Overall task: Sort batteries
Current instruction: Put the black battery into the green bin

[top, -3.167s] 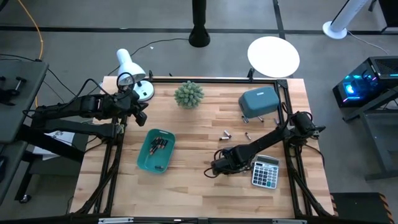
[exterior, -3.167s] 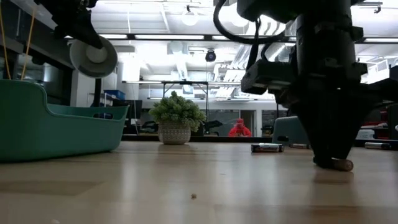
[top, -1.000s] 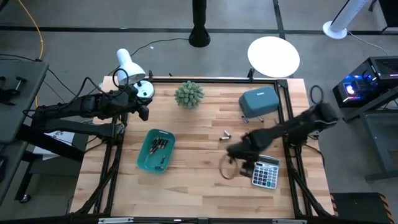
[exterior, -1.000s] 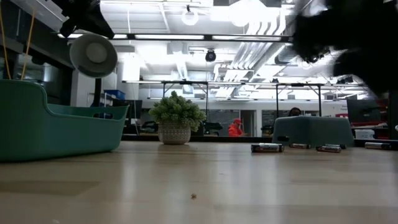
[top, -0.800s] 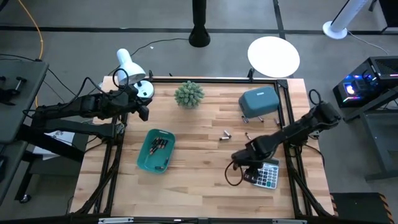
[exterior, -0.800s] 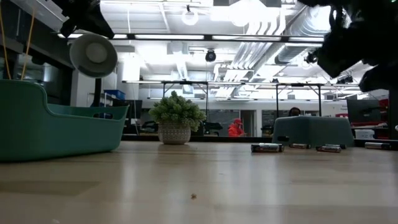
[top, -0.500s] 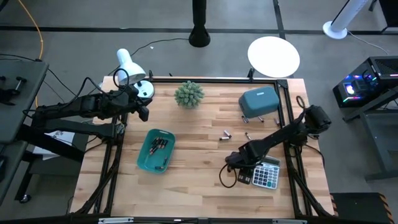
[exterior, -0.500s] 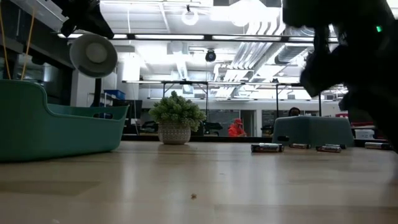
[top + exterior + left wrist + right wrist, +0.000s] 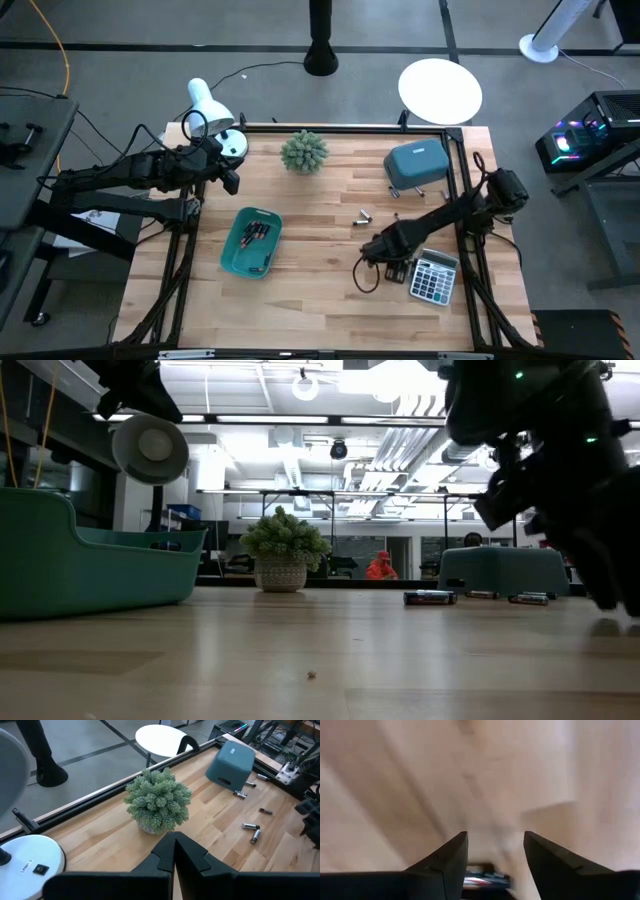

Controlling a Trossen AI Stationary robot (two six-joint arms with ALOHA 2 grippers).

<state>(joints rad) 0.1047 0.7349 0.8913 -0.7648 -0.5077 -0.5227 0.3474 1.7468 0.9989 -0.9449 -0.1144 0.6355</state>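
The right wrist view was smeared; its fingers (image 9: 495, 855) stood spread over the wood, a dark, battery-like blur between them. From above, the right gripper (image 9: 372, 252) hovered beside the calculator (image 9: 433, 275). Loose batteries (image 9: 364, 216) lay mid-table; more filled the teal tray (image 9: 240, 262). The left gripper (image 9: 174, 851), pressed together, waited near the plant (image 9: 158, 800).

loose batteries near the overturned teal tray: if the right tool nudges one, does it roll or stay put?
Likely rolls: the loose batteries are slim cylinders lying on their sides on the smooth wooden table. Probably stiff and slippery, so the open right tool could squirt one out unless it closes across the battery's width. A push along its axis should slide it instead.
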